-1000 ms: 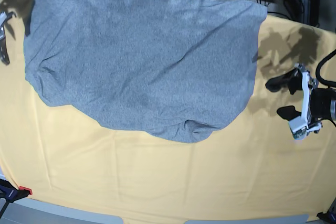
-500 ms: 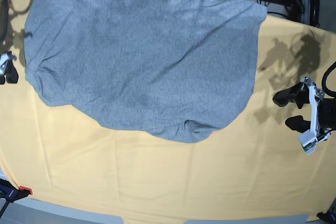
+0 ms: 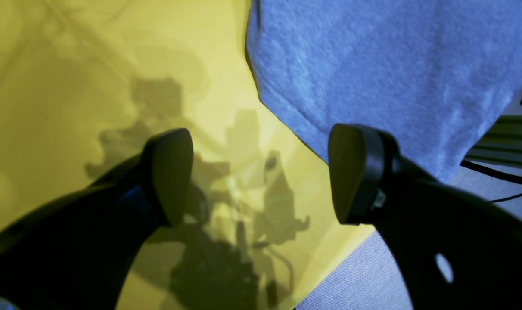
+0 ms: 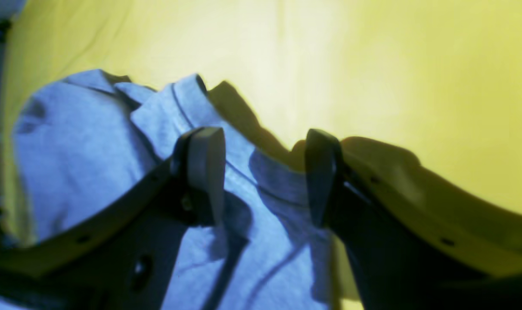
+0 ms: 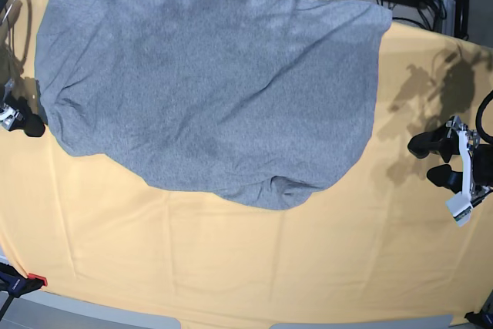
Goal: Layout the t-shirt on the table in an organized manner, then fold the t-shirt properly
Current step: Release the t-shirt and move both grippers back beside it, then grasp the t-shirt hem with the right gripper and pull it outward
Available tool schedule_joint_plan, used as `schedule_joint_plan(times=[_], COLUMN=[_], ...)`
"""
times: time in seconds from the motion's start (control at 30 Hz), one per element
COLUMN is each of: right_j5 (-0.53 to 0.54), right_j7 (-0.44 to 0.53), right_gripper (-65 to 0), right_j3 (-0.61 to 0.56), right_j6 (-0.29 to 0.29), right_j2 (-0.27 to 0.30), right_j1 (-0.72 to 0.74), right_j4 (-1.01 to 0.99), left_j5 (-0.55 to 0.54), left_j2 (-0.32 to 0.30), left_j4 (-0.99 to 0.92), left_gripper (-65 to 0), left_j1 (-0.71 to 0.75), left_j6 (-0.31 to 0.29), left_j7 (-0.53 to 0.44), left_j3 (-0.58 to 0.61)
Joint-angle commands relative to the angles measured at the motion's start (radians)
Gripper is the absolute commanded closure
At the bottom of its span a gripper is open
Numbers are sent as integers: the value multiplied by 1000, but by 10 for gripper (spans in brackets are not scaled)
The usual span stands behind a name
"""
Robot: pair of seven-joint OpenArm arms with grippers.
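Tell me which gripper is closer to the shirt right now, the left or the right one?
The right gripper: its open jaws hang over the t-shirt at a wrinkled hem edge. The left gripper, also open, hangs over bare table, apart from the shirt's side.

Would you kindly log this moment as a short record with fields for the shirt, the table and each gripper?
shirt: t-shirt spread plain grey side up, far edge hanging over the table's back edge, near hem rumpled
table: table under a yellow cloth with faint creases
left gripper: left gripper open, empty, over bare cloth beside the shirt
right gripper: right gripper open, empty, at the shirt's edge by a sleeve
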Motion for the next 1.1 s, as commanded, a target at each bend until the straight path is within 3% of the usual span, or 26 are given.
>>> schedule_joint_plan(times=[0.0, 0.23, 0.3, 0.43, 0.5, 0.6, 0.77, 0.97, 1.07], right_j5=[39, 43, 43, 58, 87, 140, 140, 80, -19], right_j7=[-3, -23, -26, -59, -119, -224, -231, -231, -231], right_gripper=[-317, -304, -239, -39, 0, 0, 0, 0, 0], right_j3=[-5, -102, -116, -113, -108, -73, 49, 166, 169], right_j6=[14, 44, 44, 44, 44, 44, 44, 44, 44], right_j2=[23, -32, -33, -20, -16, -16, -18, -17, -18], right_j1=[31, 48, 51, 53, 53, 53, 42, 42, 42], right_j4=[-6, -45, -45, -14, 20, 91, 253, 355, 355], left_j5=[-16, -16, -15, -15, -15, -15, -15, -15, -15], left_j2=[-22, -22, -22, -22, -22, -22, -22, -22, -22], left_j4=[9, 9, 9, 9, 9, 9, 9, 9, 9], left_gripper=[-494, -494, -494, -494, -494, -494, -494, -494, -494], left_j1=[-23, -23, -23, -23, -23, -23, -23, -23, -23], left_j6=[0, 0, 0, 0, 0, 0, 0, 0, 0], left_j7=[-19, -23, -24, -24, -24, -24, -24, -24, -24], left_j3=[-14, -14, -14, -14, -14, -14, -14, -14, -14])
